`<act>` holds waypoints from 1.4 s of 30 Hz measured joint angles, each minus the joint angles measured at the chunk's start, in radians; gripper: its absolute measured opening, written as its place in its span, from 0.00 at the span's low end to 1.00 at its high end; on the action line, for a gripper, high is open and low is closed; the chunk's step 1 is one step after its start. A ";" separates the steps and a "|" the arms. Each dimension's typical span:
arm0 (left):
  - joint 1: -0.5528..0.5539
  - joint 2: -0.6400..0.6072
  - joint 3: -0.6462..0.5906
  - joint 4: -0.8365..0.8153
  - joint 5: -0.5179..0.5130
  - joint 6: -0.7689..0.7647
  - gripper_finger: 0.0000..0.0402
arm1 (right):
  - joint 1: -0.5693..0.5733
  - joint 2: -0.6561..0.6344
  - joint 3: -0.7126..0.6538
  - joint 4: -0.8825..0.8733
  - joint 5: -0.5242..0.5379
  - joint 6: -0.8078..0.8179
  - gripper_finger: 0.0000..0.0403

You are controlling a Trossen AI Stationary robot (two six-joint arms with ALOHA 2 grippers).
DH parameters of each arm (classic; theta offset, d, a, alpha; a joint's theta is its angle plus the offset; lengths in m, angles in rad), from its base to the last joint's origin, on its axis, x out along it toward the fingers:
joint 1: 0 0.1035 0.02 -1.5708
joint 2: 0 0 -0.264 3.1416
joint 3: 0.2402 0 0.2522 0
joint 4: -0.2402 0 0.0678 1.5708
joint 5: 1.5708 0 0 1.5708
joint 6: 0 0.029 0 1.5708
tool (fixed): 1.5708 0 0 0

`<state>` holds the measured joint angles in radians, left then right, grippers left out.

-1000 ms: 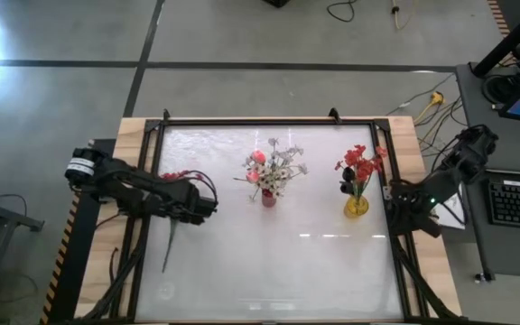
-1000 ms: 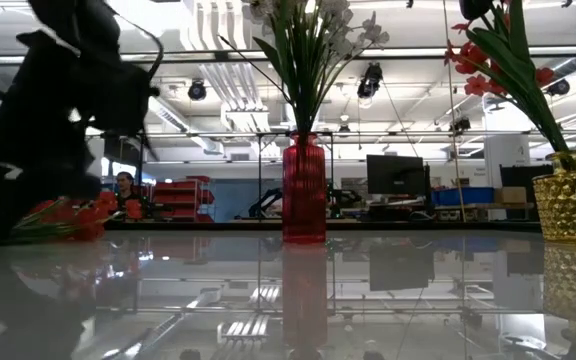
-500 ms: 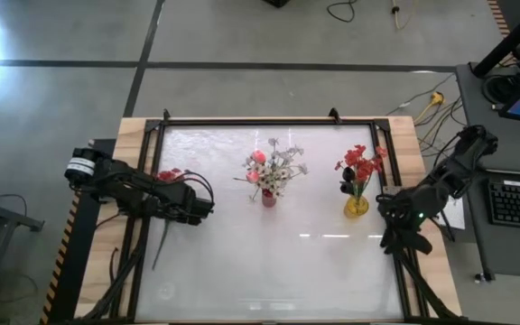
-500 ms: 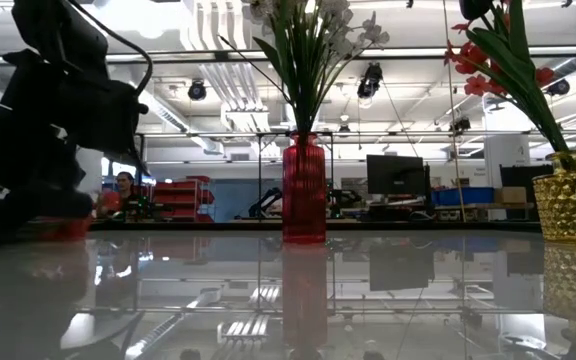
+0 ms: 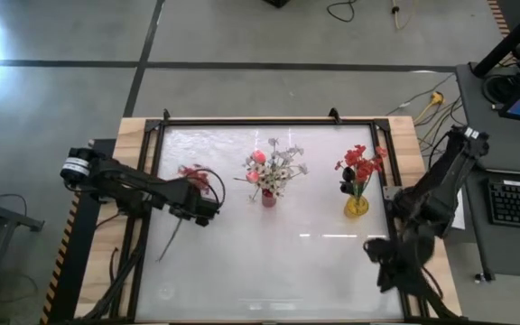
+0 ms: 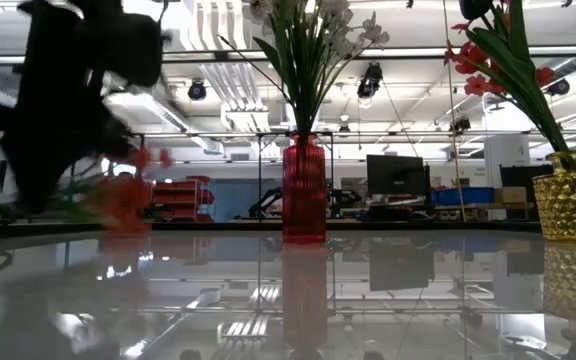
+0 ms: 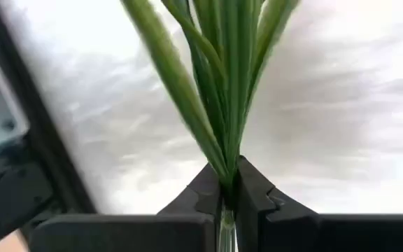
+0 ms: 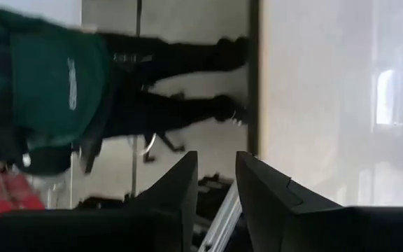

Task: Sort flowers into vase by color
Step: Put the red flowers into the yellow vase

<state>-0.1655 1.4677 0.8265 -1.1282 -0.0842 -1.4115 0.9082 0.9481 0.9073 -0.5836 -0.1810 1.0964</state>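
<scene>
A bunch of small red blooms (image 5: 195, 172) on a long green stem (image 5: 168, 244) is at the table's left, with my left gripper (image 5: 200, 213) shut on it; in the low view the blooms (image 6: 125, 196) hang blurred above the tabletop. A red vase (image 5: 268, 197) at the middle holds pink and white flowers. A golden vase (image 5: 356, 207) at the right holds red flowers. My right gripper (image 5: 379, 266) hovers over the near right corner, open with nothing between its fingers (image 8: 187, 189). My left gripper pinches the green stem (image 7: 227, 176) between its two fingers, just below where the leaves fan out. The fingers come from above, pointing down, and lie across the stem. The bloom end is raised off the table; whether the stem's lower end (image 5: 160, 257) touches the table I cannot tell.
The two vases (image 6: 304, 190) (image 6: 571, 196) stand in a row across the table's far half. A dark frame (image 5: 269, 120) runs round the table. A person in a green top (image 8: 44, 84) shows beyond the table's near edge.
My left gripper has risen and gone slightly toward the red vase. The red flower, which lay flat at the table's left, now has its bloom end lifted and swung rightward. My right arm has swung from beside the golden vase toward the table's near edge.
</scene>
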 joint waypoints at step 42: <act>-0.611 -0.222 0.758 0.229 -0.702 0.785 0.00 | 0.140 0.731 0.710 0.230 1.099 -0.061 0.32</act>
<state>-0.7763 1.2452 1.5845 -0.8989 -0.7860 -0.6263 1.0487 1.6793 1.6173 -0.3532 0.9182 1.0358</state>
